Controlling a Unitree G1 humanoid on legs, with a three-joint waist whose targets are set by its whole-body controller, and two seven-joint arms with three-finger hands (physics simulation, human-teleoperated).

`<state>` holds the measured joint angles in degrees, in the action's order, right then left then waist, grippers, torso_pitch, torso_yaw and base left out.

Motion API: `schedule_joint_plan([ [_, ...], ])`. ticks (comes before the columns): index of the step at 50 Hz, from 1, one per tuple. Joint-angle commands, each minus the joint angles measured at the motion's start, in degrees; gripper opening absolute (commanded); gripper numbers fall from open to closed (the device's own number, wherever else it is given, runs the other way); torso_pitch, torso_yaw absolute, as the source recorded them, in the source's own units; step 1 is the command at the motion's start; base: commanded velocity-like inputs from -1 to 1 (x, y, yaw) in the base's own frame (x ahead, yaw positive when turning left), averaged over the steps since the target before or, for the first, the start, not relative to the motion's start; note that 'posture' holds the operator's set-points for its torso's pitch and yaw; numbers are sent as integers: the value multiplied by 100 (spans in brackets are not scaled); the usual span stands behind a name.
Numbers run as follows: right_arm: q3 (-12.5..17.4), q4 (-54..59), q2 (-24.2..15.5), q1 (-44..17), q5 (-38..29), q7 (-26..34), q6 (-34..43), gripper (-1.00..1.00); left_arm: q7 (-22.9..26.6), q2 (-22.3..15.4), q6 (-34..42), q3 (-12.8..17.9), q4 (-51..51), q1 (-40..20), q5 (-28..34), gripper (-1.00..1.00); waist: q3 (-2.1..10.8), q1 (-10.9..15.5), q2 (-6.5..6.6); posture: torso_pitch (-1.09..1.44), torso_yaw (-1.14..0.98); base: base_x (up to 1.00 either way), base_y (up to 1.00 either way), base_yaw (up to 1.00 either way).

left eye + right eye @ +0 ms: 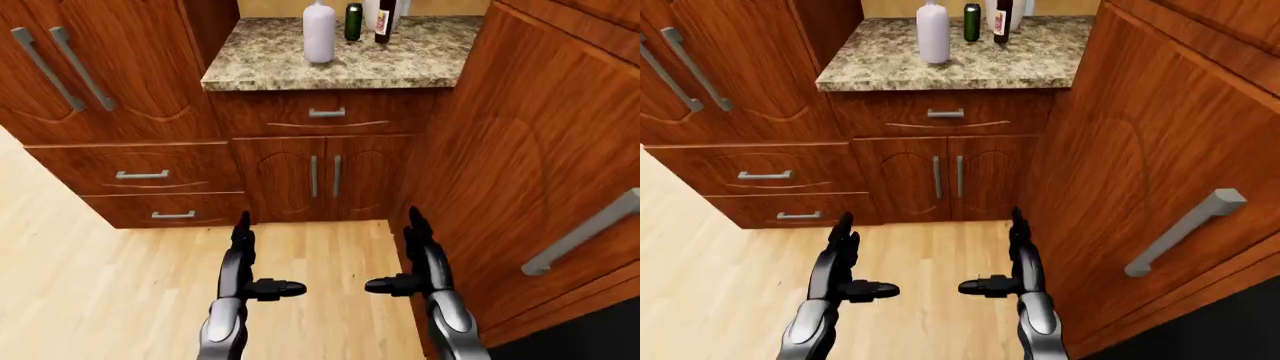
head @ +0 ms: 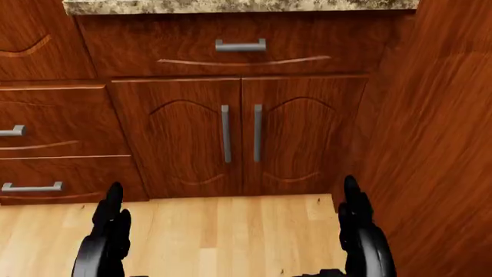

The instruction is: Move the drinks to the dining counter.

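On the granite counter (image 1: pixel 380 64) at the top of the left-eye view stand the drinks: a white bottle (image 1: pixel 319 34), a green can (image 1: pixel 353 22) and a dark wine bottle (image 1: pixel 385 21) with a label. A further white item behind them is mostly cut off by the frame edge. My left hand (image 1: pixel 255 262) and right hand (image 1: pixel 405 259) hang low over the wooden floor, far below the counter. Both are open, fingers pointing up and thumbs turned inward, holding nothing.
Wooden cabinet doors (image 2: pixel 242 135) and a drawer (image 2: pixel 240 46) sit under the counter. More drawers (image 1: pixel 140 176) are at the left. A tall cabinet (image 1: pixel 540 172) with a bar handle (image 1: pixel 585 232) walls off the right side. Light wood floor (image 1: pixel 90 285) spreads to the left.
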<state>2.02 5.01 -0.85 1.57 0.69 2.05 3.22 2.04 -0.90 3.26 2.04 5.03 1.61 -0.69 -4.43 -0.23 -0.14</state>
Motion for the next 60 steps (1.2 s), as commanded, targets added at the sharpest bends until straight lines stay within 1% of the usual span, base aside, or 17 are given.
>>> schedule_joint_plan([
  [1, 2, -336, -19, -222, 23, 21, -429, 100, 16, -35, -343, 7, -610, -132, -2, 100, 5, -12, -45, 0, 0, 0, 0, 0],
  [3, 6, -327, -20, -258, 5, -14, -410, 100, 38, -36, -302, 11, -715, -90, -3, 100, 352, 48, -3, 0, 0, 0, 0, 0],
  [4, 7, -238, -34, -284, -31, -23, -471, 100, 33, -35, -312, 19, -738, -83, 9, 100, 301, 48, -1, 0, 0, 0, 0, 0],
  [5, 15, -251, -34, -286, -19, -24, -450, 100, 35, -33, -322, 27, -750, -79, 5, 100, 98, 37, -34, 0, 0, 0, 0, 0],
  [7, 19, -146, -31, -306, -9, -15, -531, 100, 28, -33, -343, 23, -742, -80, 36, 100, 395, 44, -41, 0, 0, 0, 0, 0],
  [8, 27, -89, -35, -325, -9, -19, -573, 100, 33, -29, -331, 18, -764, -72, 38, 100, 425, 48, -38, 0, 0, 0, 0, 0],
  [17, 47, -631, -71, -421, 1, -45, -90, 100, 45, -62, 361, 65, -1651, -145, 58, 100, 476, 45, -17, 0, 0, 0, 0, 0],
  [32, 70, -2466, -162, -1188, -224, -90, 2132, 100, 38, -422, 3154, 589, -4045, -1214, -348, 100, 522, 43, 6, 0, 0, 0, 0, 0],
  [33, 87, -2500, -154, -1219, -181, -83, 2181, 100, 25, -439, 3255, 598, -4122, -1259, -365, 100, 617, 42, 37, 0, 0, 20, 0, 0],
  [35, 83, -2612, -170, -1286, -166, -74, 2312, 100, 6, -481, 3432, 622, -4217, -1395, -400, 100, 289, 45, 45, 0, 0, 33, 0, 0],
  [38, 104, -2791, -192, -1401, -130, -75, 2500, 100, -52, -523, 3711, 638, -4442, -1541, -466, 100, 197, 49, -19, 0, 0, 36, 0, 0],
  [41, 100, -3001, -201, -1436, -79, -53, 2648, 100, -54, -558, 3838, 625, -4574, -1592, -482, 100, 194, 41, -174, 0, 0, 41, 0, 0],
  [46, 106, -3163, -219, -1526, -52, -61, 2808, 100, -40, -590, 3905, 633, -4615, -1688, -469, 100, 229, 11, -102, 0, 0, 45, 0, 0],
  [51, 111, -3296, -237, -1632, -43, -64, 2962, 100, -42, -618, 4041, 676, -4759, -1737, -521, 100, 209, -49, 188, 0, 0, 47, 0, 0],
  [53, 107, -3378, -242, -1670, -47, -72, 3054, 100, -45, -634, 4135, 686, -4846, -1771, -542, 100, 321, -58, 543, 0, 0, 48, 0, 0],
  [56, 137, -3524, -265, -1729, -35, -82, 3200, 100, -35, -660, 4178, 715, -4894, -1796, -561, 100, 211, 29, 455, 0, 0, 47, 0, 0],
  [60, 212, -3757, -320, -1827, -11, -124, 3398, 100, -74, -739, 4536, 782, -5164, -1992, -646, 100, 274, 113, 293, 0, 0, 47, 0, 0],
])
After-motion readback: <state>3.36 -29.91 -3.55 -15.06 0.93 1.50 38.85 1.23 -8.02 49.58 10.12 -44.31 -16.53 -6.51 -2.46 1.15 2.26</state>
